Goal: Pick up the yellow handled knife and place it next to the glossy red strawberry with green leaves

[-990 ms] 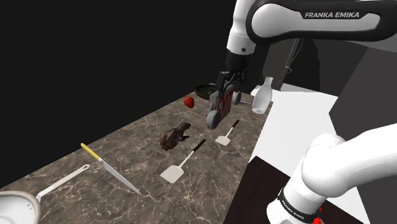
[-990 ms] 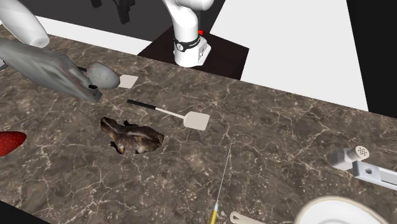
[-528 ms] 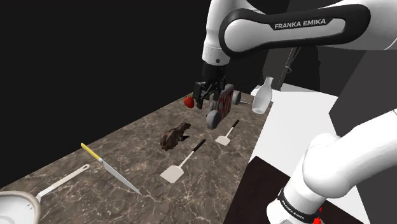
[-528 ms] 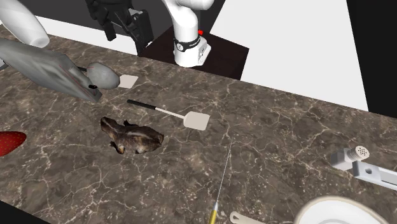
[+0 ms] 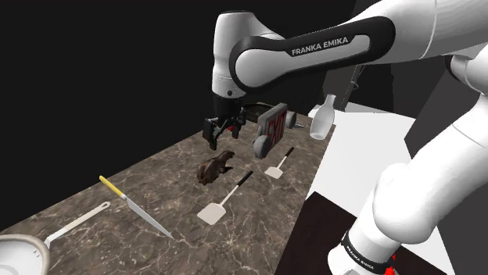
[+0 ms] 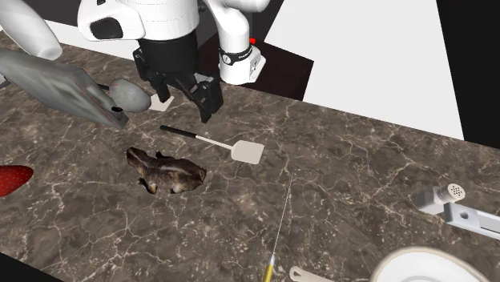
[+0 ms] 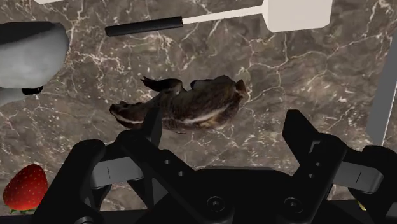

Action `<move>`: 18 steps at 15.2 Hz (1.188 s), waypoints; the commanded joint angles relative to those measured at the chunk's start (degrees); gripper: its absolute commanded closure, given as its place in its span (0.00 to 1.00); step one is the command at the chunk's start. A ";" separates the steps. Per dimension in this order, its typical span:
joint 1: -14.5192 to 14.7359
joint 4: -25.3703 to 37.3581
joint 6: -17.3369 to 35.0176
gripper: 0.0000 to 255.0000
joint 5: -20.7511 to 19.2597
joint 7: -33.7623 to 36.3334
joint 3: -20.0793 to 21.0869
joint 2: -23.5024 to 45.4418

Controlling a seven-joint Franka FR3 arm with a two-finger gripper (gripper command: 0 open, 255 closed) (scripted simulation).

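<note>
The dark marbled counter (image 5: 180,205) runs from the shoulder view's lower left up toward the right, with a black area behind it. The white arm (image 5: 313,53) bends over it and points the pincer (image 5: 219,134) down above the brown animal figure (image 5: 215,168). In the wrist view the pincer (image 7: 226,127) stands wide apart with nothing between its fingers, and the animal figure (image 7: 184,108) lies on the counter below them. A white pan (image 5: 16,254) sits at the shoulder view's lower left corner. The yellow handled knife (image 5: 134,207) lies flat on the counter just beside the pan's handle, well apart from the pincer. A black-handled spatula (image 5: 223,199) lies between the knife and the stand. In the second exterior view the red strawberry (image 6: 12,178) rests at the left edge and the knife (image 6: 282,220) lies toward the lower right, with the animal figure (image 6: 167,171) between them.
</note>
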 commanded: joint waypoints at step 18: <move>10.79 29.26 4.92 0.00 -13.78 14.74 7.20 38.57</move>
